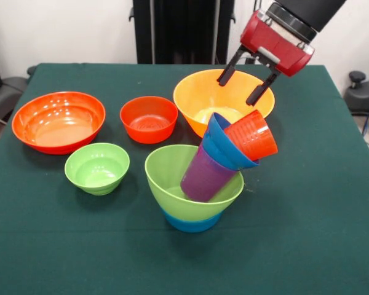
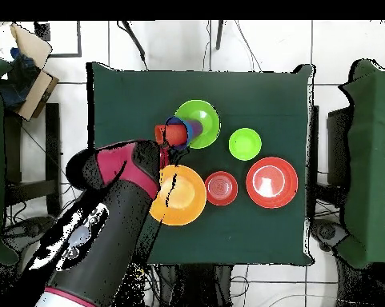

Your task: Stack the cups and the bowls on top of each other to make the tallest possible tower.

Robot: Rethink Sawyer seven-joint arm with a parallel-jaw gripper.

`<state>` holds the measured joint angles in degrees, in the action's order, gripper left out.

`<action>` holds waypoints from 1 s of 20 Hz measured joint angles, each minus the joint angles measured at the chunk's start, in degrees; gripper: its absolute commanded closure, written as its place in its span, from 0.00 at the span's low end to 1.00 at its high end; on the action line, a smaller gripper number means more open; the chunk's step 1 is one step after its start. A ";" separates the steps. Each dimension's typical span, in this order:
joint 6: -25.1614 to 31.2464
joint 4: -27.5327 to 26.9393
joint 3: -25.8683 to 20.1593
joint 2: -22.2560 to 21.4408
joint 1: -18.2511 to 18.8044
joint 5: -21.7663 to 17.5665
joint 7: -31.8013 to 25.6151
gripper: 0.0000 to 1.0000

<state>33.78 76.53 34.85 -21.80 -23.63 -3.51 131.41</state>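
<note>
Nearest the front camera sits the tower (image 1: 200, 184): light blue bowl (image 1: 192, 222) on the cloth, light green bowl (image 1: 172, 175) nested in it. Inside that, a purple cup (image 1: 203, 177) leans toward the claw, with a dark blue bowl (image 1: 224, 150) and an orange-red cup (image 1: 252, 135) tilted on top of it. All of this lies below the claw and nearer the front camera.

Front view shows the nesting and the tilt plainly. Overhead view flattens the stack to a green ring (image 2: 198, 124) with the blue and orange pieces hard against the arm, and the arm hides the claw's fingers there.

Claw (image 1: 245, 85): red body, two black fingers spread wide apart, holding nothing. It hangs above the orange-red cup without touching it, in front of the large yellow-orange bowl (image 1: 203, 92) as the front camera sees it.

Off to the claw's side, moving away: medium red-orange bowl (image 1: 149, 118), small light green bowl (image 1: 97, 167), large red-orange bowl (image 1: 58, 121), each standing apart.

Surface: table (image 1: 307, 233) under dark green cloth. Overhead view shows pale tiled floor (image 2: 251, 48) round it and a cardboard box (image 2: 31, 60) at one corner.
</note>
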 measured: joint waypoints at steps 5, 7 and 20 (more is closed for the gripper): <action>1.45 -0.84 0.85 0.35 -0.65 1.33 0.00 0.00; 1.75 -1.00 1.11 0.45 -0.87 2.28 0.00 0.00; 1.75 -2.57 2.71 2.80 -2.73 6.46 0.09 0.00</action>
<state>35.53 73.96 37.56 -19.00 -26.36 2.95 131.50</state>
